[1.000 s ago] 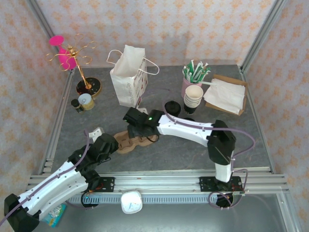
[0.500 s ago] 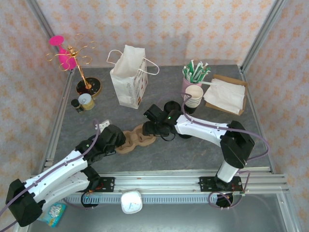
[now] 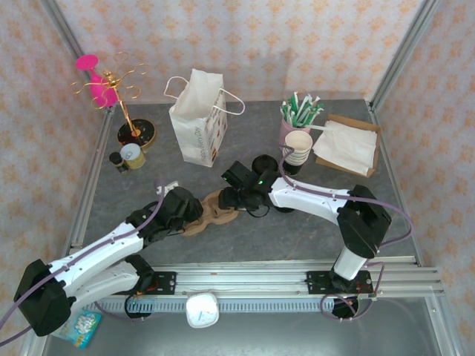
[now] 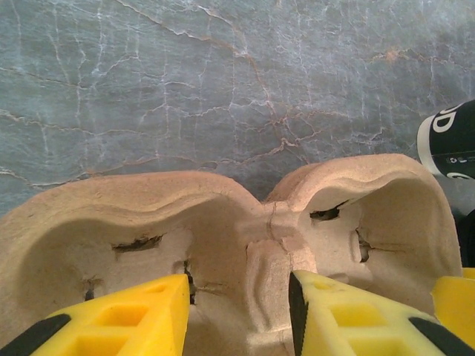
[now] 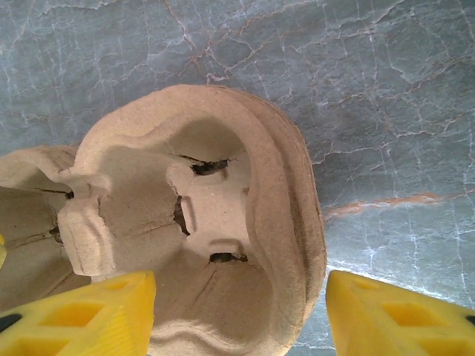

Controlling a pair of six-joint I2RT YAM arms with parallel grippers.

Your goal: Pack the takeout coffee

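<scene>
My left arm reaches low across the table [image 3: 297,237] from the near left. The left gripper [image 4: 239,297] is partly open, with a finger either side of the carrier's [image 4: 223,215] middle divider, not clamping it. My right arm bends in from the right, and the right gripper [image 5: 241,297] is spread wide around the carrier's end pocket, pinching nothing I can see. Just behind it stands the coffee cup [image 3: 263,164], apart from the carrier and near the stack of cups [image 3: 297,148].

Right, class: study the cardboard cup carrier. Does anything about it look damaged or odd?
The cup carrier has small dark splits in its well walls in both wrist views. They could be tears or moulded slits. Both wells sit empty, and nothing is spilled.
</scene>
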